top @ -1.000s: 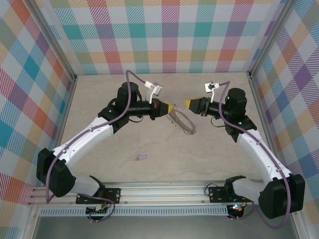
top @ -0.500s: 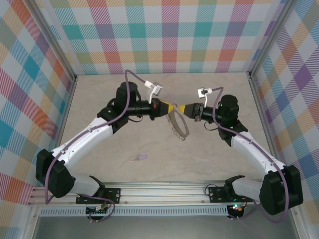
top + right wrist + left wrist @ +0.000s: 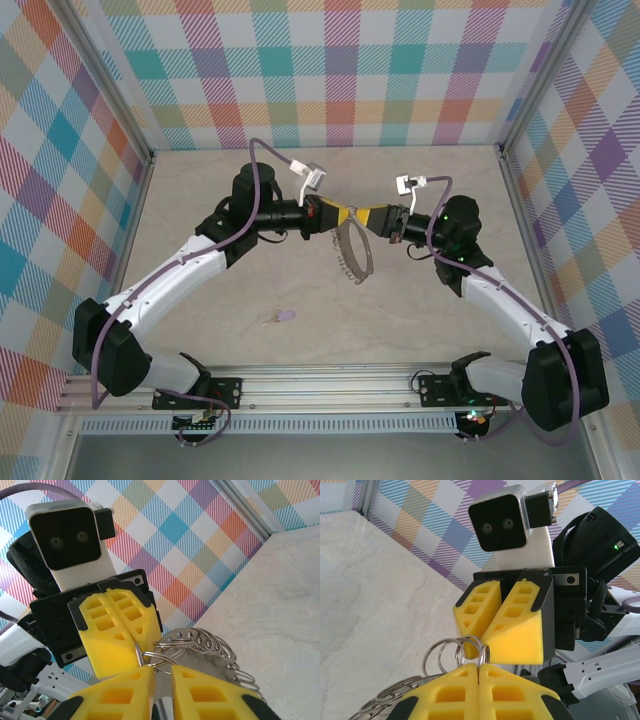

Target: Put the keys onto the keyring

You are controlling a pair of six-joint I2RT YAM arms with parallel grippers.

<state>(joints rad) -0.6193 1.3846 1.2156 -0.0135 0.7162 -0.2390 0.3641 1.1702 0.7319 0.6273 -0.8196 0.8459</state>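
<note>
The keyring, a thin grey hoop fringed with small silvery loops, hangs over the middle of the table. My left gripper holds it up, shut on one small loop that stands edge-on between its yellow pads. My right gripper faces the left one tip to tip. In the right wrist view its jaws stand a narrow gap apart, with loops lying across their mouth and the perforated rim beyond. The lilac-headed key lies alone on the table, near the front, left of centre.
The marble-look tabletop is fenced by checked walls and metal corner posts. An aluminium rail with both arm bases runs along the near edge. The two wrists crowd each other at the centre, fingers almost touching.
My right gripper has moved left until it meets the left gripper, and its jaws have narrowed. The keyring has swung from slanting right to hanging below the tips. The key has not moved.
</note>
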